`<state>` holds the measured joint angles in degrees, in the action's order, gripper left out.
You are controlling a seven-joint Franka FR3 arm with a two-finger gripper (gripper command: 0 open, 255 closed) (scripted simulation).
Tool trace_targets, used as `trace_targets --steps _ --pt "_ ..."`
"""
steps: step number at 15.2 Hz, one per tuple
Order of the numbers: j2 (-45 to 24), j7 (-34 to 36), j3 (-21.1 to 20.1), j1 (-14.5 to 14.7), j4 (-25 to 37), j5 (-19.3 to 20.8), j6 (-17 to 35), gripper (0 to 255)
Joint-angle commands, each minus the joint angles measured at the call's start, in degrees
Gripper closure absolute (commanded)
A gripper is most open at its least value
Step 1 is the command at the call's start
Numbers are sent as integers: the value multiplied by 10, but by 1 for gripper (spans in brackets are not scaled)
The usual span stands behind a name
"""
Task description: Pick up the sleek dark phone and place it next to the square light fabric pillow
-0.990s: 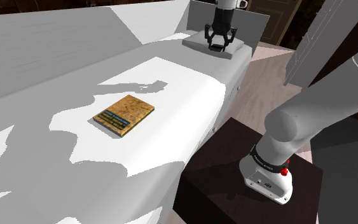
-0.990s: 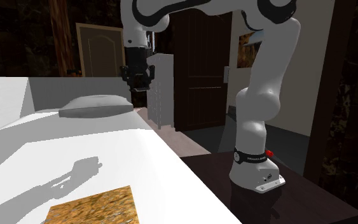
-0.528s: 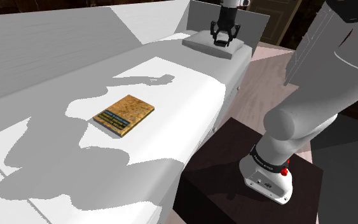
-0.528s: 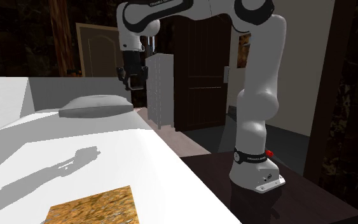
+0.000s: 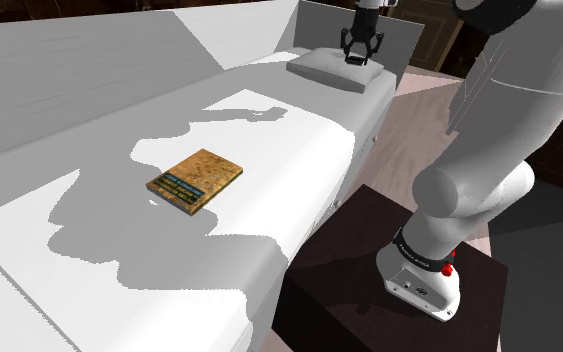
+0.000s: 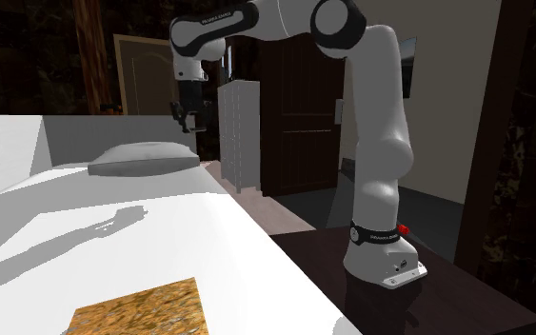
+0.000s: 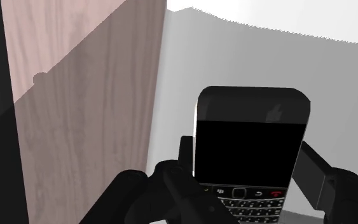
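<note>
1. White bed [image 5: 269, 150] runs long, its near edge beside the dark stand [image 5: 354, 235]; a book [image 5: 195, 179] lies mid-bed, with bare sheet between it and the pillow [image 5: 321, 68].
2. Arm [image 6: 375, 124] arches high from the stand, stretched to the bed's far end.
3. End effector [image 5: 360, 58] hangs above the pillow, fingers [image 7: 312, 175] clamped on the dark phone [image 7: 250, 146].
</note>
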<state>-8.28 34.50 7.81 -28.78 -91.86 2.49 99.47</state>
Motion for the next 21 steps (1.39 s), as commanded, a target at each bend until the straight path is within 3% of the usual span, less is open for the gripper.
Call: trace_targets --steps 1,8,21 --pt "-42 -20 7 -12 54 -7 -10 255" --pt "-210 -78 20 -64 299 -36 -87 255" --pt "-192 -73 19 -57 170 -33 24 255"
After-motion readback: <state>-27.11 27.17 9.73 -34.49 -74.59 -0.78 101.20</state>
